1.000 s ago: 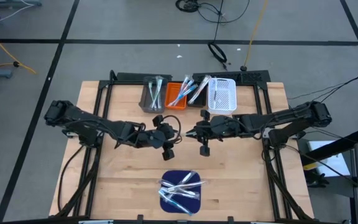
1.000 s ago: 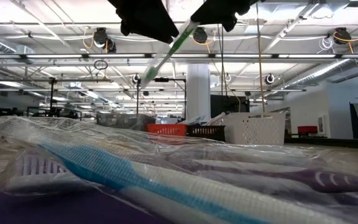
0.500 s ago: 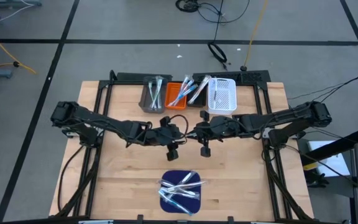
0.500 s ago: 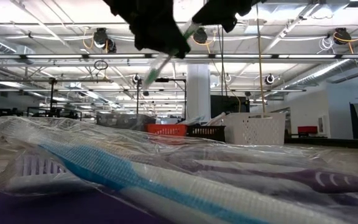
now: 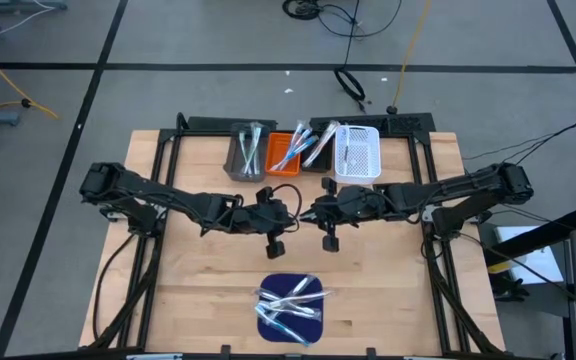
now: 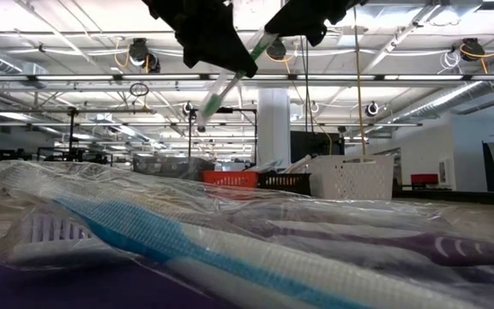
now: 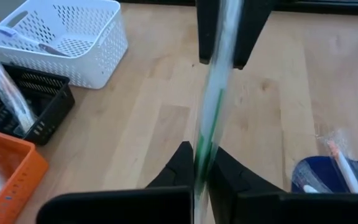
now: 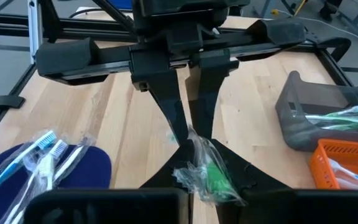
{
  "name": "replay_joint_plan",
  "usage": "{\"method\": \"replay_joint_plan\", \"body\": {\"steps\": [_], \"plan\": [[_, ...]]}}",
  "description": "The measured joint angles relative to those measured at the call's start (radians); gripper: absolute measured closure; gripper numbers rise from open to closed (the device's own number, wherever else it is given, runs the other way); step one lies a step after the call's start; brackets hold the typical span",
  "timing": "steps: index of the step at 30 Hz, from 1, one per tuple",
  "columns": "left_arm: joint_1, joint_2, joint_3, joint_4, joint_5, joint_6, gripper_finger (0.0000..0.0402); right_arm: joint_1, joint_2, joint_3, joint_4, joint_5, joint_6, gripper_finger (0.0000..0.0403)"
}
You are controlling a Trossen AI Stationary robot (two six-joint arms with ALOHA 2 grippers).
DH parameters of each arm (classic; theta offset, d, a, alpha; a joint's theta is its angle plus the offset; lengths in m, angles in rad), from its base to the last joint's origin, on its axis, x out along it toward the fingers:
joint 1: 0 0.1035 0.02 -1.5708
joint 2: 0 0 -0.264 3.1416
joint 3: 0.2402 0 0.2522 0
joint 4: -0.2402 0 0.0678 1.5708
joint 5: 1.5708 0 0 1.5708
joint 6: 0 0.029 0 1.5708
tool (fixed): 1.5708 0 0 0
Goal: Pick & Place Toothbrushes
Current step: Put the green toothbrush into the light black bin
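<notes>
A green toothbrush in a clear wrapper [image 6: 230, 79] hangs in the air above the table's middle, slanting, held between my two grippers. My left gripper [image 5: 286, 212] and my right gripper [image 5: 310, 212] face each other there, both shut on it. It shows in the left wrist view [image 7: 209, 118] and the right wrist view [image 8: 207, 173]. Several more wrapped toothbrushes [image 5: 290, 298] lie on the dark blue mat [image 5: 268, 322] near the front edge. My left gripper pinches the toothbrush's shaft [image 7: 202, 149] between its two fingers [image 7: 180, 167]. The fingers come slanting down from the table's left. The toothbrush is clear of the table and runs on to the other gripper. My right gripper pinches the toothbrush's green end with crumpled wrapper [image 8: 211, 177] between its two fingers. It comes slanting down from the table's right. The toothbrush slants down from it [image 6: 264, 41], clear of the table.
Four small bins stand in a row at the table's far edge: grey [image 5: 246, 155], orange [image 5: 282, 155], black [image 5: 318, 152] and white [image 5: 358, 152], each with toothbrushes in it. Bare wood lies between the bins and the mat.
My left gripper has gone toward the table's right edge, up to the green toothbrush held by my right gripper, and now stands on its shaft. The toothbrush has stayed in the air, slanting as before.
</notes>
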Motion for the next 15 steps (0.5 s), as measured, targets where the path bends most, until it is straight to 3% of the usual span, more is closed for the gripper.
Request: {"method": "replay_joint_plan", "body": {"steps": [9, 15], "plan": [[-0.014, 0.000, 0.000, -0.007, -0.021, -0.023, 0.0396, -0.001, 0.000, 0.000, -0.007, 0.012, 0.000, 0.0284], [-0.034, -0.043, -0.001, -0.058, -0.100, -0.026, 0.0396, 0.000, 0.000, 0.000, -0.024, 0.012, 0.000, 0.0226]]}}
